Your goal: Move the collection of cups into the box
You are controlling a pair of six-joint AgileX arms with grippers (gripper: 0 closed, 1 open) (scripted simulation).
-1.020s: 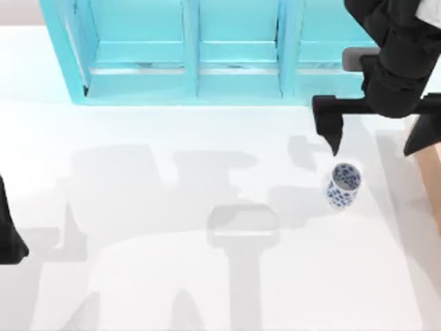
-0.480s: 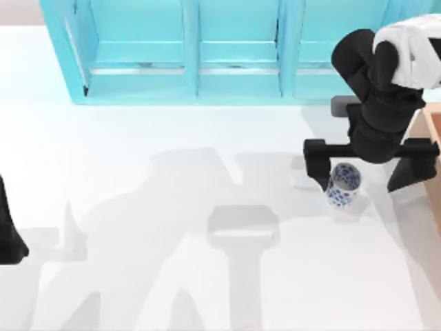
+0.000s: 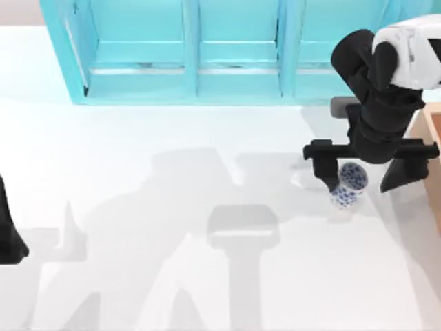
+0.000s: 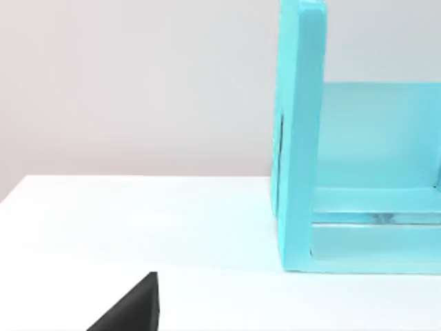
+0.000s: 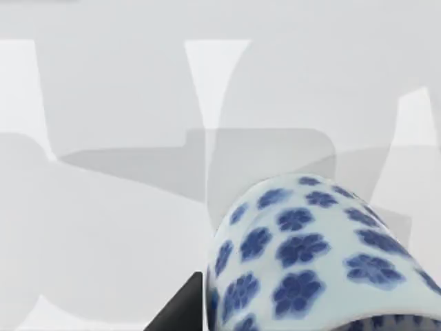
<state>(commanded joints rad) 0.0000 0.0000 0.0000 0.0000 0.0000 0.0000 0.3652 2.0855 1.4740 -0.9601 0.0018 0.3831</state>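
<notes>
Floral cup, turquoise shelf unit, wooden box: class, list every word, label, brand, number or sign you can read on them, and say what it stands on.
None: no readable text anywhere.
Floral cup, between the open fingers of the right claw: only a blue flower pattern.
Turquoise shelf unit: plain.
Wooden box: plain.

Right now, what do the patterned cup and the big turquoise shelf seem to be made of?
The patterned cup looks like glazed ceramic: smooth white surface with blue flower prints. The turquoise shelf looks like painted wood or plastic: flat uniform colour, thick straight panels. Being rendered, neither is certain.
</notes>
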